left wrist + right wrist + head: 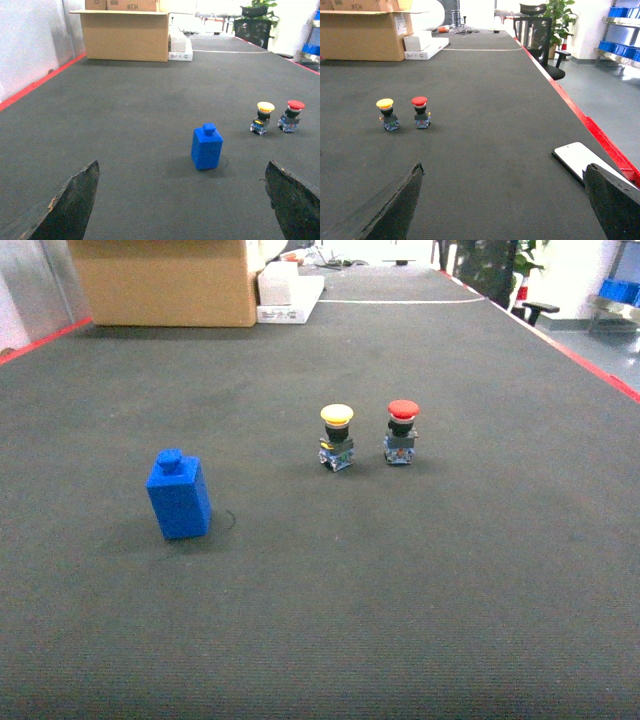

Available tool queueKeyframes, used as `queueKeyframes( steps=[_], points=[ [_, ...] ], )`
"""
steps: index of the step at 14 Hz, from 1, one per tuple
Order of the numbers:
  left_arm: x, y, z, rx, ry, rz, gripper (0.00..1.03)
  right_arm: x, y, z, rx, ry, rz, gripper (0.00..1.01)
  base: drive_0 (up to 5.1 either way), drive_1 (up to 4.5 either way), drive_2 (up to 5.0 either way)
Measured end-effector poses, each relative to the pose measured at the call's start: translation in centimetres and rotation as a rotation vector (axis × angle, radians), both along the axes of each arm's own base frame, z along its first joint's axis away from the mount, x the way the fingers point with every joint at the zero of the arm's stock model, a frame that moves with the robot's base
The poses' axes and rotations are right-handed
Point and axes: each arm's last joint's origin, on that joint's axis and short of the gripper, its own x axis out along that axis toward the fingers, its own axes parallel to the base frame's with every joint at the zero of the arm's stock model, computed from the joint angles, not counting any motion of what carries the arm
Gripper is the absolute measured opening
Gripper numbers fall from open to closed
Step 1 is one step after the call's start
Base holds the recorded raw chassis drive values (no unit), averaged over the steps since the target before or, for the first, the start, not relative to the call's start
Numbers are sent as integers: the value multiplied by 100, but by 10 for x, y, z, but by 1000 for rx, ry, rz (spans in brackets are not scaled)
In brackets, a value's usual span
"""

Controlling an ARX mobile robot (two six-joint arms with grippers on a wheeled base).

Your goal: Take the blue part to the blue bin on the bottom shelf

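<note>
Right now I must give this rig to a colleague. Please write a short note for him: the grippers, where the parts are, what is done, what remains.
Left gripper: open, holding nothing, low over the mat with the blue part ahead between its fingers.
Right gripper: open, holding nothing.
Blue part: upright on the black mat, to the left in the head view, untouched. Yellow button and red button stand side by side to its right.
A phone lies near the mat's right edge.
Done: nothing yet.
Left: grasp the blue part, carry it to the blue bin on the bottom shelf; blue bins can be seen on the shelf at the top right of the right wrist view.
</note>
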Motion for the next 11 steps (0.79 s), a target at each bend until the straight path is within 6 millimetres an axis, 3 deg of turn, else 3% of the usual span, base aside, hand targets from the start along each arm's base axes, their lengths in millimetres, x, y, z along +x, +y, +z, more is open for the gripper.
queueKeyframes(
  steps=[11],
  points=[
    [0, 0, 0, 0, 3, 0, 98, 0, 0, 0, 0, 1, 0, 98, 0, 0, 0]
  ],
)
